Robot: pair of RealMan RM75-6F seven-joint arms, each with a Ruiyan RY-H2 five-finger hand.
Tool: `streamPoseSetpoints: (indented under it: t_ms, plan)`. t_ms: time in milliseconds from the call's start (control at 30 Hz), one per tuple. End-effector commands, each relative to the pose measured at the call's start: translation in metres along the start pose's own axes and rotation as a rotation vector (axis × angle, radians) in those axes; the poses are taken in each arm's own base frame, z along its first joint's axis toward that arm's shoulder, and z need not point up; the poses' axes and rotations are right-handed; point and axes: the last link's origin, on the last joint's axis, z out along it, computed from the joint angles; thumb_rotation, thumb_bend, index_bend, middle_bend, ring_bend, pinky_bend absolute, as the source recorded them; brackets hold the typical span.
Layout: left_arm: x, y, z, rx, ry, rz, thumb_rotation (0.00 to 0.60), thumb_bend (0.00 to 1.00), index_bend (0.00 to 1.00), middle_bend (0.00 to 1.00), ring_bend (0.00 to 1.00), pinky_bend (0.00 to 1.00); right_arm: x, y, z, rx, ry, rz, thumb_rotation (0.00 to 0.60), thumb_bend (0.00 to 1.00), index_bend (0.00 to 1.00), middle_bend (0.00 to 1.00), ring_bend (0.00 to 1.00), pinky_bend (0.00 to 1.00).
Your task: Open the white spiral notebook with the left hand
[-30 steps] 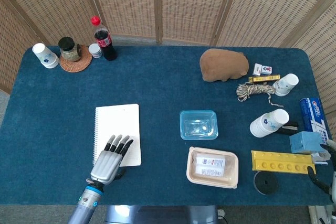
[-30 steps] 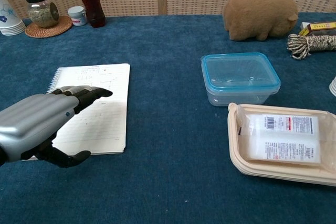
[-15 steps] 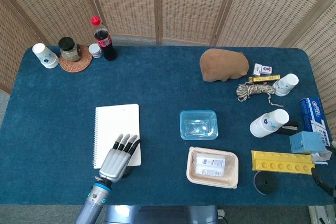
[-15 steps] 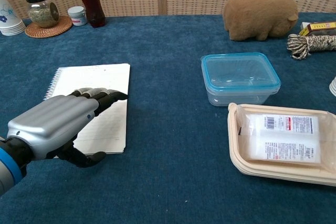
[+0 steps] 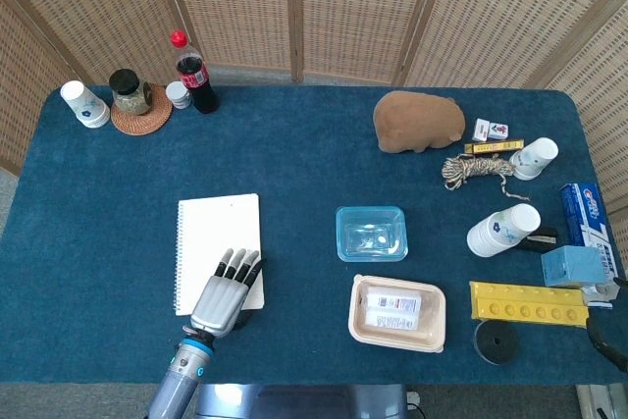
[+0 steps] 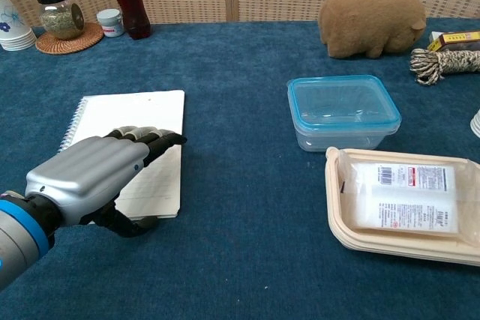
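The white spiral notebook (image 5: pixel 216 233) lies flat on the blue table, with its spiral binding (image 5: pixel 179 254) along its left edge. In the chest view the notebook (image 6: pixel 131 114) shows a pale lined surface. My left hand (image 5: pixel 225 299) hovers palm down over the notebook's lower right corner, fingers stretched out towards the right edge. In the chest view the left hand (image 6: pixel 94 177) covers that corner and its thumb (image 6: pixel 133 225) sits by the near edge. It holds nothing. Of the right hand I see only a dark sliver (image 5: pixel 608 342) at the lower right frame edge.
Right of the notebook stand a clear blue-lidded box (image 5: pixel 371 234) and a beige food tray (image 5: pixel 396 313). A cola bottle (image 5: pixel 194 74), jar (image 5: pixel 129 91) and paper cup (image 5: pixel 84 104) are at the back left. A brown plush animal (image 5: pixel 418 122), rope and boxes fill the right side.
My left hand has slid right and slightly forward, from the notebook's lower middle to its lower right corner. The right hand has drawn back almost out of the head view.
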Motion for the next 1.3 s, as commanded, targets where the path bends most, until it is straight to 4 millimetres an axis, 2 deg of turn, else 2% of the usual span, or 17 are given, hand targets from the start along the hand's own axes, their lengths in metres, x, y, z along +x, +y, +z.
streamPoseSetpoints:
  t_ms: [33,533,867,1233,1300]
  plan:
    - [0.0,-0.001,0.002,0.012,-0.006,-0.004,0.6,0.29,0.01,0.03,0.0,0.0,0.0,0.0,0.0,-0.001,0.002,0.0,0.6,0.29,0.24,0.22,0.17,0.26]
    - [0.007,-0.011,0.006,0.064,0.065,-0.074,0.6,0.29,0.0,0.03,0.0,0.0,0.004,0.0,-0.003,-0.003,0.024,-0.004,0.6,0.29,0.24,0.22,0.17,0.26]
    - [0.016,-0.018,0.005,0.108,0.183,-0.183,0.6,0.28,0.0,0.05,0.0,0.0,0.007,0.0,-0.005,0.003,0.053,0.004,0.6,0.28,0.24,0.22,0.17,0.26]
    - [0.029,-0.038,-0.006,0.163,0.349,-0.213,0.6,0.28,0.0,0.05,0.0,0.0,0.009,-0.001,-0.006,0.021,0.09,0.031,0.6,0.29,0.24,0.22,0.17,0.26]
    - [0.035,-0.049,-0.013,0.213,0.444,-0.25,0.6,0.27,0.0,0.05,0.0,0.0,0.01,-0.001,-0.006,0.024,0.099,0.039,0.6,0.29,0.24,0.22,0.17,0.26]
